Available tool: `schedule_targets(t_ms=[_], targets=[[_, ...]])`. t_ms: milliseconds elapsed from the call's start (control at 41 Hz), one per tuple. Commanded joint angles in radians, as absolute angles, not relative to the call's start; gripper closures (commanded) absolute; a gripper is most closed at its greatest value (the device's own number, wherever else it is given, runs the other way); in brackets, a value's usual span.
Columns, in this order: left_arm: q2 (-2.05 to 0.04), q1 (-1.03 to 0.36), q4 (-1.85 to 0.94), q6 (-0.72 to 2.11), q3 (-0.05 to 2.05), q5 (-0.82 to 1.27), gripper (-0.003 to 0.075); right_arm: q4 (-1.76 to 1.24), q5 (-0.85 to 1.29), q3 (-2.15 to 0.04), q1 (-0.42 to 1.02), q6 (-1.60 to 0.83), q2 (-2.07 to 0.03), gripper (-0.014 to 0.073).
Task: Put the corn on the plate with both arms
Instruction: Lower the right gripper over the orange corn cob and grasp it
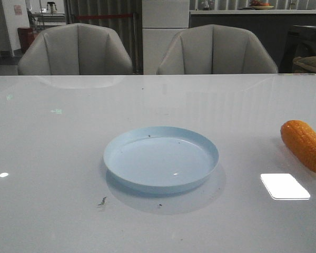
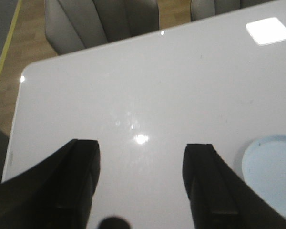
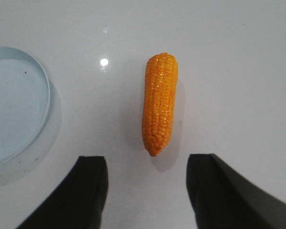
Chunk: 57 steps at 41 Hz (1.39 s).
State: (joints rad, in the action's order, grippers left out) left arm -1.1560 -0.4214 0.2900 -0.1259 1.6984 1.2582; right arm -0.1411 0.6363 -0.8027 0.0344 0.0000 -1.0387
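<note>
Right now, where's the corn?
Front view: the corn lies on the table's right edge, right of the plate, not touching it. It sits ahead of the open right jaws.

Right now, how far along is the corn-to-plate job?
Nothing looks done: the plate is empty and the corn lies on the table to its right, apart from it. In hand: the right pincer is open above the corn. The left pincer is open over bare table. Left: grasp, carry, place.

The pale blue plate (image 1: 161,158), round and shallow with a few dark specks, sits flat at the table's centre. The orange corn (image 1: 305,145) lies on its side at the plate's three o'clock, apart from it.
</note>
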Motion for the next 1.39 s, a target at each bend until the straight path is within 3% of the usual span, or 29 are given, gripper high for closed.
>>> schedule_targets(t_ms=[0, 146, 268, 707, 1366], targets=[[-1.027, -0.421, 0.320, -0.221, 1.486, 1.131, 0.0274, -0.143, 0.547, -0.844, 0.032, -0.015, -1.065, 0.0010], [-0.899, -0.421, 0.326, -0.285, 1.213, 1.087, 0.0274, -0.143, 0.550, -0.948, 0.032, -0.015, -1.173, -0.0004], [-0.863, -0.421, 0.346, -0.333, 1.116, 1.086, 0.0274, -0.134, 0.611, -1.086, 0.032, -0.015, -1.323, -0.0004], [-0.854, -0.421, 0.472, -0.461, 1.109, 0.979, 0.0274, -0.098, 0.755, -1.326, 0.031, -0.015, -1.737, -0.0004], [-0.854, -0.421, 0.468, -0.461, 1.109, 0.975, 0.0274, -0.048, 0.757, -1.330, 0.031, -0.018, -1.896, 0.0032]])
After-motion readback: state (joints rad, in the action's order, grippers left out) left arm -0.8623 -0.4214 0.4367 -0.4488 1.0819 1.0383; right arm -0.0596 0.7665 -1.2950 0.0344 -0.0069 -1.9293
